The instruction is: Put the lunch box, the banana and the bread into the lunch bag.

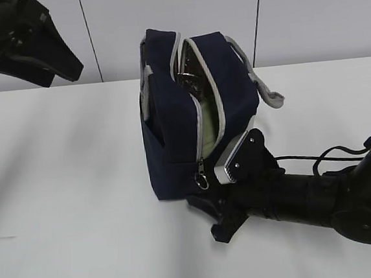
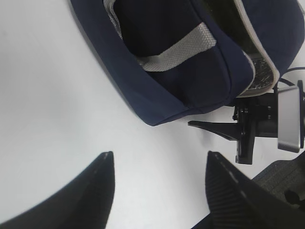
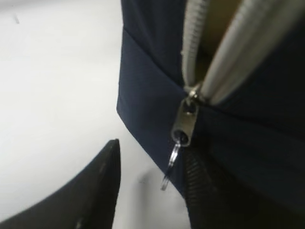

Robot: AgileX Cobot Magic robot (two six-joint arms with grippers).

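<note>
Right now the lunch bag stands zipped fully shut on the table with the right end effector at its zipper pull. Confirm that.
Not quite: the lunch bag is unzipped and gaping, as the exterior view shows. It does stand on the table, with the right end effector at the zipper pull.

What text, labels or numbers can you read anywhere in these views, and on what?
None can be read in any view.
Lunch bag: plain navy fabric, grey zipper, no print showing.
Zipper pull: bare metal, blurred; any marking cannot be told.
Silver camera housing on the right arm: no lettering shows.
Table: blank white.
</note>
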